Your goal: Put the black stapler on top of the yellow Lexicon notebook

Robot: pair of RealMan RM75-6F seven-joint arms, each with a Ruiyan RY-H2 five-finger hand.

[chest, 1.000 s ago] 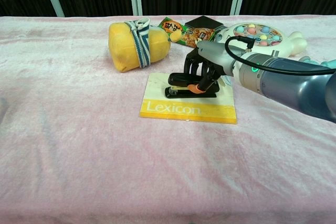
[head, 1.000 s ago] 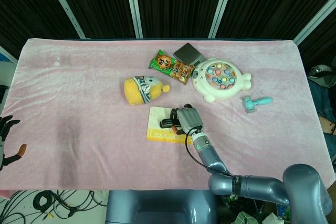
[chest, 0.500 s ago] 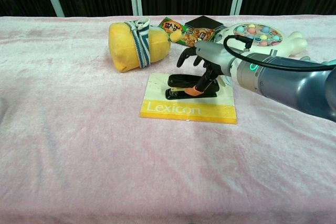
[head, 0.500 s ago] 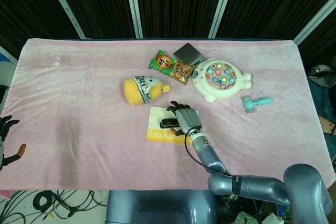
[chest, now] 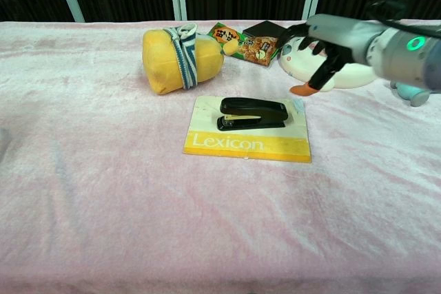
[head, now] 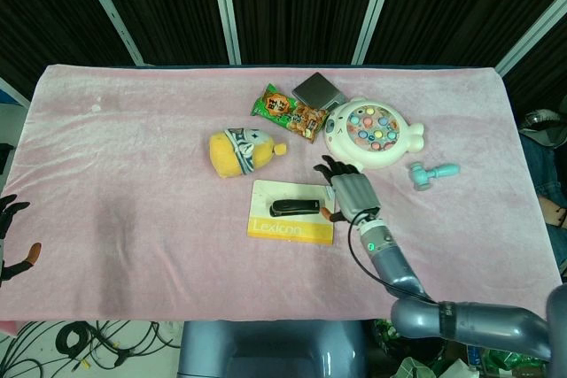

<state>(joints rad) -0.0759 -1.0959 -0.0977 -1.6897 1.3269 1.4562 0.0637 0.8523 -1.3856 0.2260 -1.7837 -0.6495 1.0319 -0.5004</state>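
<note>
Right hand [chest: 322, 46] now clear of stapler [chest: 252, 113]

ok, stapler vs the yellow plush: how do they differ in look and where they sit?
The black stapler is a long, low, hard-edged shape; the yellow plush is fat, rounded and soft, with a striped band around it. The stapler lies on the Lexicon notebook; the plush rests straight on the pink cloth, behind the notebook. Shared: no hand touches either; the right hand hangs open off to the side.

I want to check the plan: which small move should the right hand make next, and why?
Probably draw the right hand further away. The black stapler lies flat on the yellow Lexicon notebook, and the hand is open and holds nothing.
</note>
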